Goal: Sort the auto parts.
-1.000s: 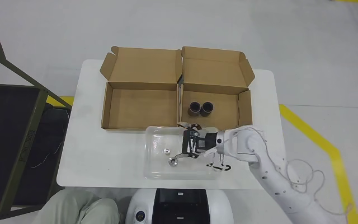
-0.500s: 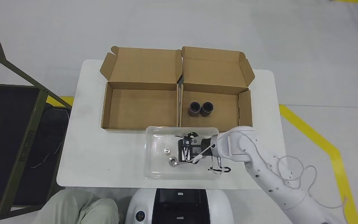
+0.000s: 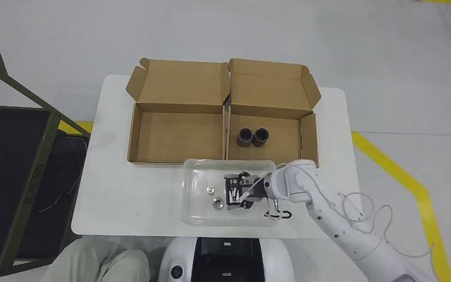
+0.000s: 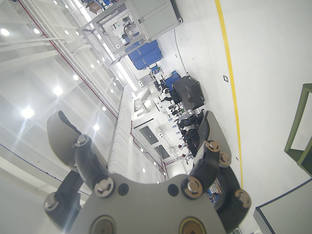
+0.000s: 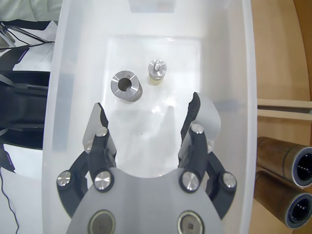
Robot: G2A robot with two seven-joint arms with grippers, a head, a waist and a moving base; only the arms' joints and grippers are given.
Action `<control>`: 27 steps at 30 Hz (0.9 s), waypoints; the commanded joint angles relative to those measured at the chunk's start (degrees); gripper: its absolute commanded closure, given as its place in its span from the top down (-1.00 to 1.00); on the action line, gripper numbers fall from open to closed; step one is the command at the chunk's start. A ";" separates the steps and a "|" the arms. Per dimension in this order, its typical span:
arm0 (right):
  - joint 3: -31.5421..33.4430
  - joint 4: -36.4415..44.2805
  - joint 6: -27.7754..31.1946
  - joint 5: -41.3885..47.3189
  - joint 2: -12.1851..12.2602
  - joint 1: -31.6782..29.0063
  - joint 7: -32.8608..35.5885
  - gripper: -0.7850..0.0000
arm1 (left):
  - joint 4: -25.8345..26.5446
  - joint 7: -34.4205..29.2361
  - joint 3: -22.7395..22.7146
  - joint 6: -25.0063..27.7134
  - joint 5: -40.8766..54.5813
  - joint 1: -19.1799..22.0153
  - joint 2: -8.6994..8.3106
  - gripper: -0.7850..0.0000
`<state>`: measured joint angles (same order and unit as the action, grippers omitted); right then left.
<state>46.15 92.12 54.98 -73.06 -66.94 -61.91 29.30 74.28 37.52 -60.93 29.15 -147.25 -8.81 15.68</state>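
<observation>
Right gripper (image 5: 147, 109), jaws spread and empty, hangs inside the clear plastic bin (image 5: 243, 49) near a bored steel bushing (image 5: 126, 86) and a small threaded stud (image 5: 157, 70). Two dark cylinders (image 3: 246, 136) lie beyond the bin.

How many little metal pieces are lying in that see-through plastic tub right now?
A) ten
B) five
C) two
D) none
C: the right wrist view looks into the tub and shows two pieces, a thick ring with a hole and a smaller stud-topped piece, both lying ahead of the right pincer, which is open and empty.
</observation>
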 commanded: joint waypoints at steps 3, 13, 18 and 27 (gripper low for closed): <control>-0.48 -0.51 0.67 0.27 0.05 0.24 -0.11 0.51 | 0.00 0.00 0.00 0.00 0.00 0.00 0.00 1.00; -2.27 -1.43 1.69 0.14 -0.03 0.99 -0.61 0.22 | 0.00 0.00 0.00 0.00 0.00 0.00 0.00 1.00; -3.65 -2.63 1.60 0.14 -0.37 1.90 -1.34 0.22 | 0.00 0.00 0.00 0.00 0.00 0.00 0.00 1.00; -6.52 -4.90 1.91 -0.11 -1.15 3.50 -2.65 0.18 | 0.00 0.00 0.00 0.00 0.00 0.00 0.00 1.00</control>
<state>40.01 87.50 56.86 -73.09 -67.99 -58.64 26.83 74.28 37.52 -60.93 29.15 -147.25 -8.81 15.68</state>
